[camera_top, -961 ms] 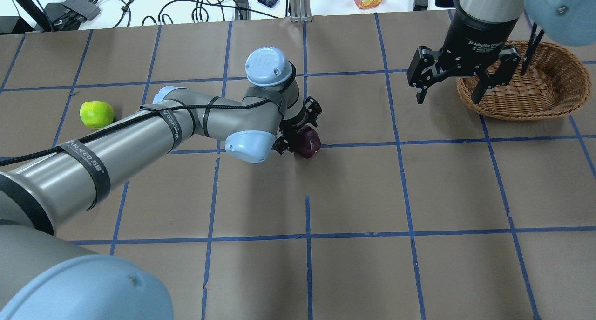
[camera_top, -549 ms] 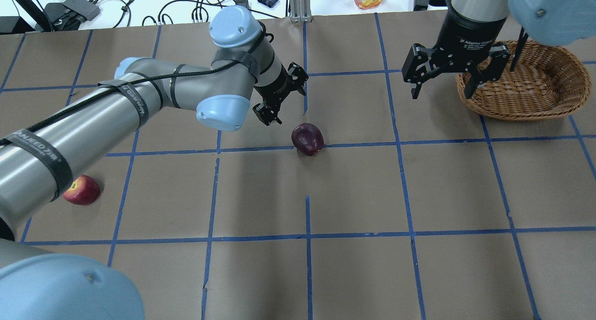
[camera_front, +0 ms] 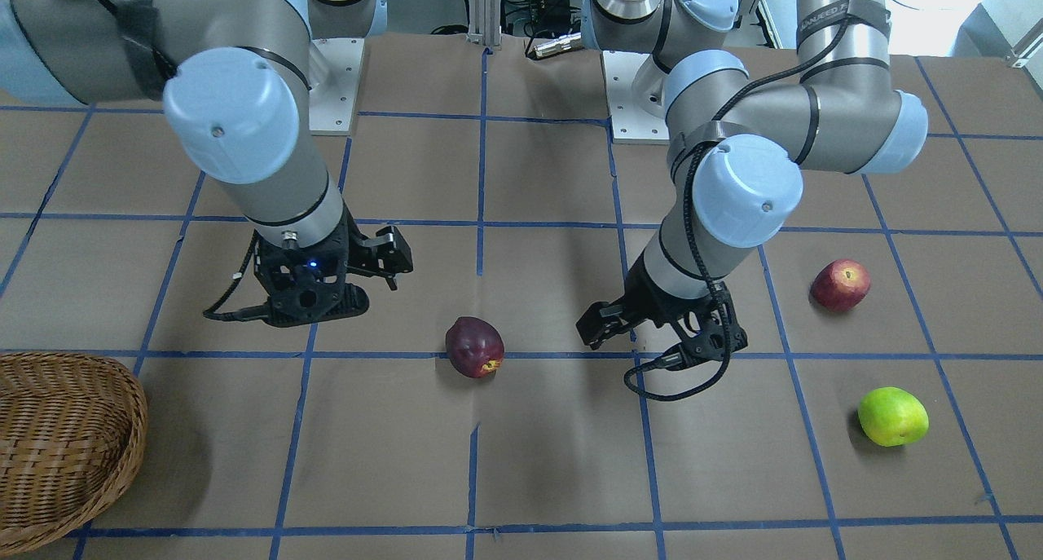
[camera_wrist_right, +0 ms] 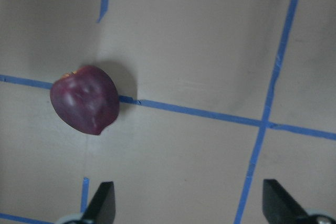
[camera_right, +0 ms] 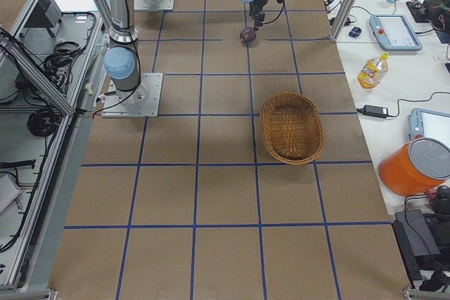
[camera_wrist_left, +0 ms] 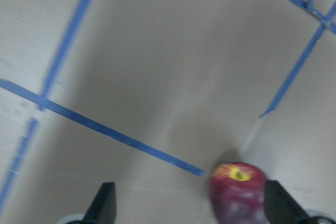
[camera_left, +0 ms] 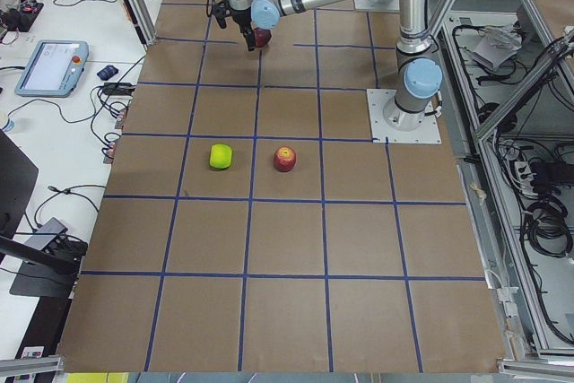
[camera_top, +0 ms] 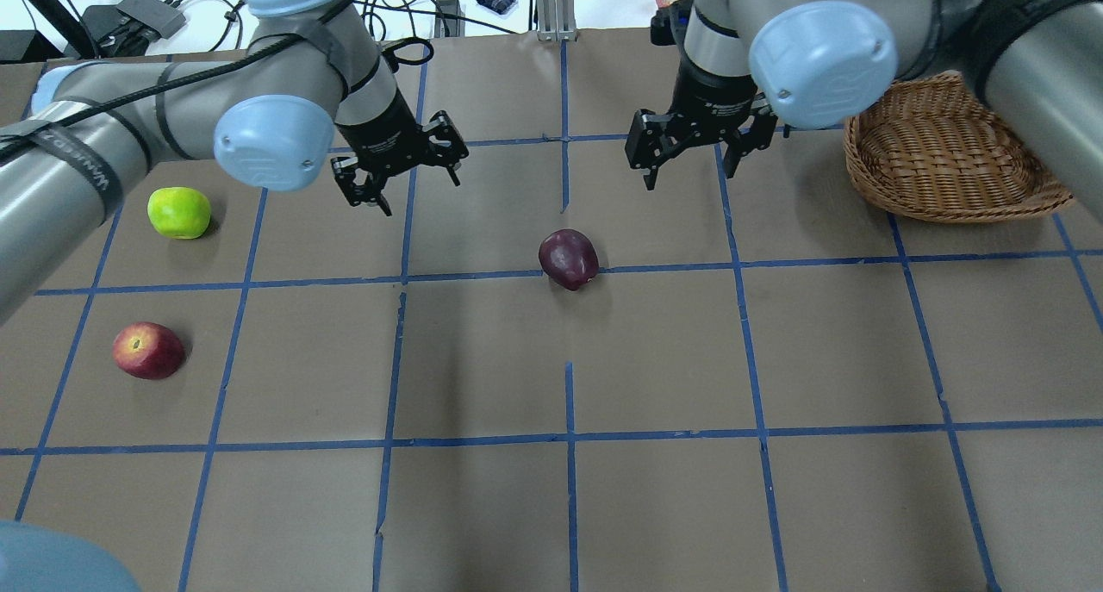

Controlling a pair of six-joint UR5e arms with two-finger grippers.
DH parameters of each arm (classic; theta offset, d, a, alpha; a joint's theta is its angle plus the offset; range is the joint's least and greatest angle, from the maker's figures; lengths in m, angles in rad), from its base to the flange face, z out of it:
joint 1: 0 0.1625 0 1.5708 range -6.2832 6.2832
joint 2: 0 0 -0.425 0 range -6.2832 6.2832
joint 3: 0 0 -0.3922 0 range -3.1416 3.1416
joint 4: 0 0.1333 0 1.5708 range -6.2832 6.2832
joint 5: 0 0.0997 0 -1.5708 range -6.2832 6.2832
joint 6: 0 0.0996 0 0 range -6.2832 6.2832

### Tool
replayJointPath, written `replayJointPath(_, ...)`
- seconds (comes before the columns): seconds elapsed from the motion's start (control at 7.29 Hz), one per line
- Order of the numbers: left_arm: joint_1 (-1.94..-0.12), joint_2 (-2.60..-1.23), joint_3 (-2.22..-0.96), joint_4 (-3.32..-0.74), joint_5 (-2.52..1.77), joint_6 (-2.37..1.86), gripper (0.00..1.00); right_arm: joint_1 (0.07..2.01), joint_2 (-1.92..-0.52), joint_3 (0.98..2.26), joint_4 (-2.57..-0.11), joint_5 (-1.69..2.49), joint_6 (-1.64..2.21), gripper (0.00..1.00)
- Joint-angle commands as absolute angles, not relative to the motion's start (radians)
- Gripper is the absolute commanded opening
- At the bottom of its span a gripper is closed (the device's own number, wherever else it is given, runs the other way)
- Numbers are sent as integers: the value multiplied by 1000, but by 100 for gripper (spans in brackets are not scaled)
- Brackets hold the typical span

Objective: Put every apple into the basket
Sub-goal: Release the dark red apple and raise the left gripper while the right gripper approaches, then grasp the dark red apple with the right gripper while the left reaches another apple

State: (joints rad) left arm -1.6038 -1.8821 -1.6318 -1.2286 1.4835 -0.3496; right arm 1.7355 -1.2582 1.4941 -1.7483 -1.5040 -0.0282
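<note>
Table [camera_top: 655, 359]: flat brown paper, ruled into squares by blue tape.
Basket [camera_top: 939, 202]: shallow oval of tan-brown woven wicker with a ribbed wall, standing on the robot's-right half, close to the operators' long edge.
Dark maroon apple [camera_top: 569, 259]: round, glossy, with a small yellow patch, lying on a tape line about midway along the table.
Red apple [camera_top: 148, 350]: smooth, with a yellowish top, on the robot's-left half, the nearer of the two there to the robot's edge.
Yellow-green apple [camera_top: 179, 212]: bright and slightly lumpy, just beyond the red one toward the operators' edge.
Hard to see: the right arm covers part of the basket's rim in the overhead view. The front view cuts the basket at its corner. The left wrist view is blurred and crops the maroon apple.
Left gripper [camera_top: 418, 192]: jaws spread wide, holding nothing, hanging above bare paper to the left of the maroon apple.
Right gripper [camera_top: 688, 178]: jaws spread wide, empty, hanging between the maroon apple and the basket and touching neither.
</note>
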Motion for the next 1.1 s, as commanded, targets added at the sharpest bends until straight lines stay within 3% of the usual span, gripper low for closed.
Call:
replayJointPath(0.0, -1470, -1798, -1754, -1217, 1592, 10, 100, 1814, -1160, 1494, -1842, -1490, -28, 100)
replayJointPath(0.55, -1098, -1732, -1881, -1180, 1651, 581, 100, 1891, -1086, 1500, -1904, -1442, -41, 100)
replayJointPath(0.82, -982, -1775, -1975, -1016, 1649, 705, 100, 1893, -1040, 1500, -1908, -1443, -41, 100)
replayJointPath(0.96, -974, -1807, -2058, -817, 1652, 750, 100, 1893, -1028, 1500, -1933, -1442, -40, 100)
